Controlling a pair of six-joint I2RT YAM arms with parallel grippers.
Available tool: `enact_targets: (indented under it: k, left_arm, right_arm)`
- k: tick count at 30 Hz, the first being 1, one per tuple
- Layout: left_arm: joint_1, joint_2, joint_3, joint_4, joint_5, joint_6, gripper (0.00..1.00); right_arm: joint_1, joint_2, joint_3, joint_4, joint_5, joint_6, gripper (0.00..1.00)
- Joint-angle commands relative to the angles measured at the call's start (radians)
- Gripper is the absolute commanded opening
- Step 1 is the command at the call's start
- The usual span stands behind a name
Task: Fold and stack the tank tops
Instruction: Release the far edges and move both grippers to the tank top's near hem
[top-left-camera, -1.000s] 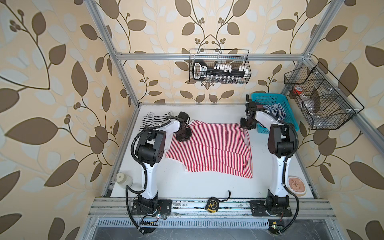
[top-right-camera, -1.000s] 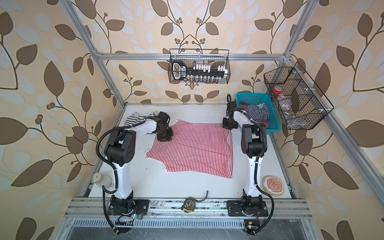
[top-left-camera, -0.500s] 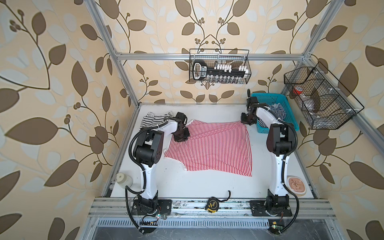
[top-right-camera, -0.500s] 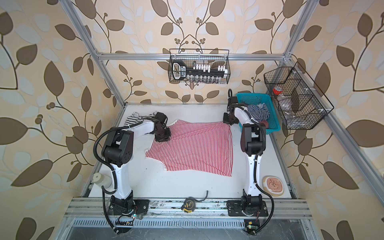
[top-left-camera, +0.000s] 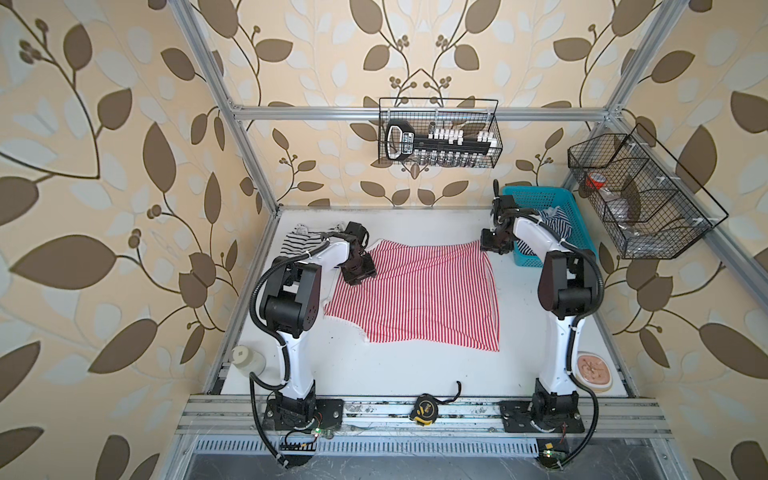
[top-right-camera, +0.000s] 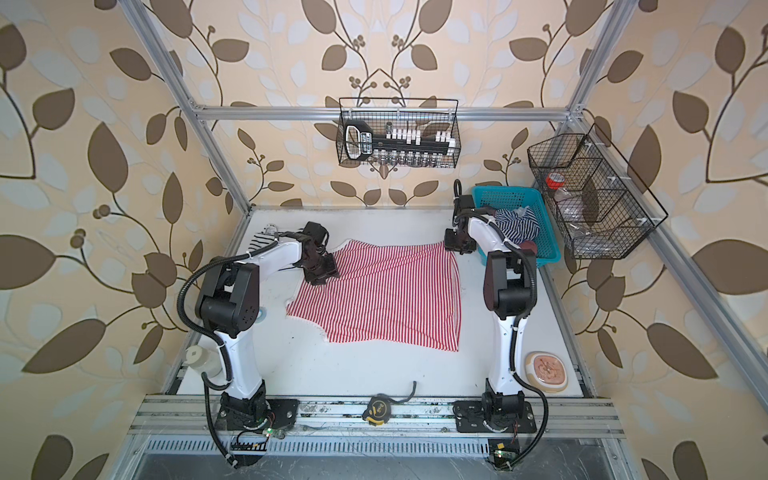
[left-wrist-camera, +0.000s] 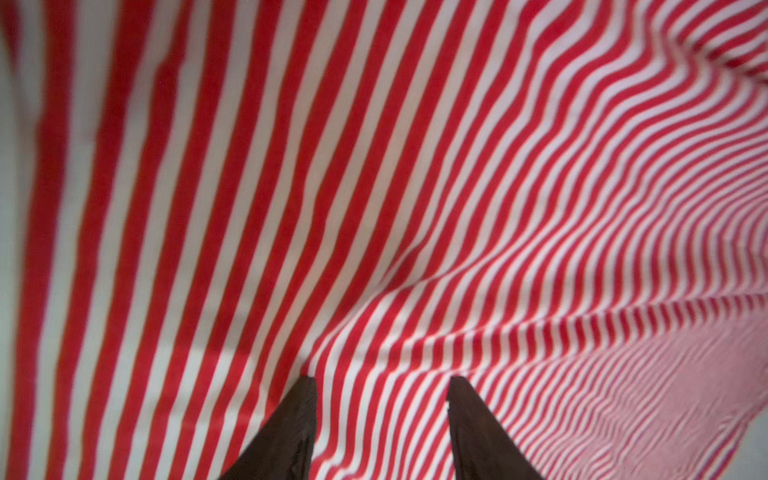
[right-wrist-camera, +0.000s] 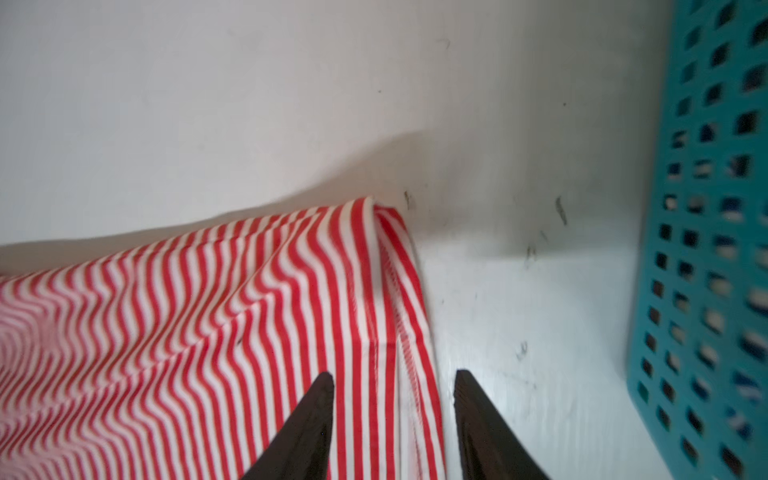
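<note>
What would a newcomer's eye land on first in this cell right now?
The red-and-white striped tank top spread mid-table dominates both top views. The left gripper and right gripper sit with jaws apart at its far corners. A navy-striped top sits crumpled in the turquoise basket at far right; a black-and-white top lies far left.

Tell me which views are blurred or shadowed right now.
Left wrist view: the red striped top is soft close to the lens, and its far stripes shimmer into moiré. Right wrist view: the turquoise basket is smeared, and the top's corner throws a soft shadow on the table. Both top views: sharp, evenly lit.
</note>
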Motion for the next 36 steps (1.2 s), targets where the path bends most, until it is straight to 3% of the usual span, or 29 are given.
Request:
enact_targets:
  k: [1, 8, 12, 18, 23, 28, 36]
  left_arm:
    - [0.007, -0.19, 0.049, -0.078, -0.023, 0.031, 0.59]
    - [0.004, -0.455, -0.138, -0.183, 0.0, 0.077, 0.6]
    - [-0.056, -0.607, -0.319, -0.174, 0.034, 0.045, 0.58]
    - [-0.13, -0.714, -0.523, -0.172, 0.041, 0.016, 0.58]
    - [-0.203, -0.728, -0.62, -0.123, 0.057, -0.023, 0.58]
    - [-0.214, -0.697, -0.676, -0.073, 0.051, -0.047, 0.58]
    - [-0.221, -0.625, -0.694, -0.034, 0.037, -0.067, 0.56]
  right_arm:
    - [0.027, -0.176, -0.118, 0.048, -0.013, -0.001, 0.48]
    - [0.128, -0.545, -0.586, 0.081, 0.042, 0.101, 0.45]
    - [0.215, -0.753, -0.834, 0.075, 0.087, 0.224, 0.41]
    - [0.394, -0.979, -0.994, -0.001, 0.196, 0.459, 0.41]
    - [0.449, -1.022, -1.079, -0.078, 0.226, 0.575, 0.41]
    - [0.451, -1.058, -1.149, -0.089, 0.237, 0.651, 0.4]
    - [0.393, -1.022, -1.236, 0.044, 0.138, 0.639, 0.38]
